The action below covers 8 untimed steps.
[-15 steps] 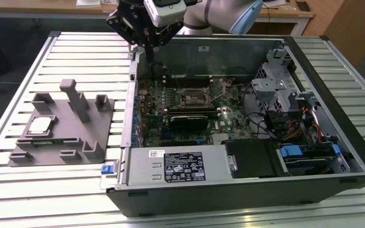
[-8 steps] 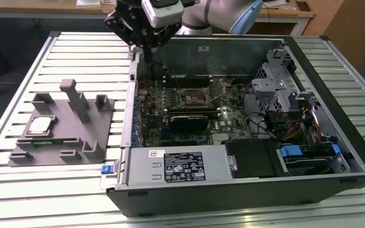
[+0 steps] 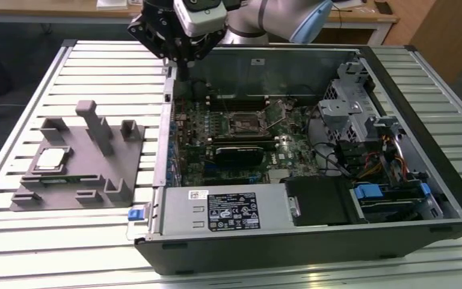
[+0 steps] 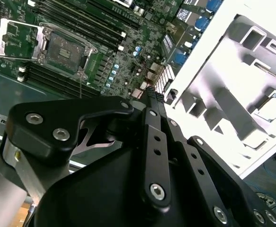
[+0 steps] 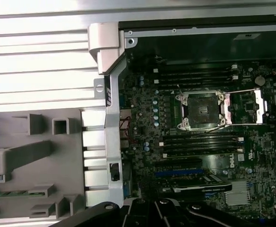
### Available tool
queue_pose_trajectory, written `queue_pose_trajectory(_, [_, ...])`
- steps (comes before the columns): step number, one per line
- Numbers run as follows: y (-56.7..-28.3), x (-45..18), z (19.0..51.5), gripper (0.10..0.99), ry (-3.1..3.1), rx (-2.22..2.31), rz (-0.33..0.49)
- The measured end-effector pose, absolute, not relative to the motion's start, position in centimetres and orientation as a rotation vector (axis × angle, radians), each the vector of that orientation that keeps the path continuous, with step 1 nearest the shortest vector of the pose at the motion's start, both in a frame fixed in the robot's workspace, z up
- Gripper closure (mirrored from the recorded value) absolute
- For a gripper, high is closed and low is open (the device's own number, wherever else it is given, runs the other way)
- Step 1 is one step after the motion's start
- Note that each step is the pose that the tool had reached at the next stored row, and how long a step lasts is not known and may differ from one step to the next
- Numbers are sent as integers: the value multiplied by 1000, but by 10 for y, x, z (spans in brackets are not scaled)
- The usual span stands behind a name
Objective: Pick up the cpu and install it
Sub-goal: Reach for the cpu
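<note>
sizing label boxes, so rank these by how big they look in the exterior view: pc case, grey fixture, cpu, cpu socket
1. pc case
2. grey fixture
3. cpu socket and cpu: they look about alike, so I won't rank them.

A slatted metal table (image 3: 22, 84) carries a grey fixture (image 3: 94, 174) with upright blocks on the exterior view's left. Just beside it, on the exterior view's right, an open black case (image 3: 295, 250) lies on its side. In the case, a green motherboard (image 3: 215, 129) covers the floor. A labelled power supply (image 3: 223, 208) sits along the near wall, with a blue latch (image 3: 137, 213) at its left end. A metal drive cage (image 3: 351, 114) and coloured cables (image 3: 391, 159) fill the right side. A wooden desk (image 3: 55, 9) stands beyond the table.
</note>
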<state>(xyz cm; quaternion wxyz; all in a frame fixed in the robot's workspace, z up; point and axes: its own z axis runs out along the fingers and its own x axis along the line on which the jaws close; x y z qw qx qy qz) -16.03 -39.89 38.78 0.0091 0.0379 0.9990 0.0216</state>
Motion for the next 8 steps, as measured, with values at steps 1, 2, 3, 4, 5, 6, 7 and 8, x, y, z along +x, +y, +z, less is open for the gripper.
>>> queue_pose_trajectory(1, [-399,-161,388,980,3121,118,67])
queue_pose_trajectory(2, [-399,-162,387,980,3121,119,67])
queue_pose_trajectory(3, [-399,-163,387,980,3121,119,67])
queue_pose_trajectory(4, [-399,-164,387,980,3121,119,67])
queue_pose_trajectory(5, [-399,-165,387,980,3121,119,67])
queue_pose_trajectory(6, [-399,-166,387,980,3121,119,67])
queue_pose_trajectory(7, [-399,-167,387,980,3121,119,67])
queue_pose_trajectory(8, [-399,-168,387,980,3121,119,67])
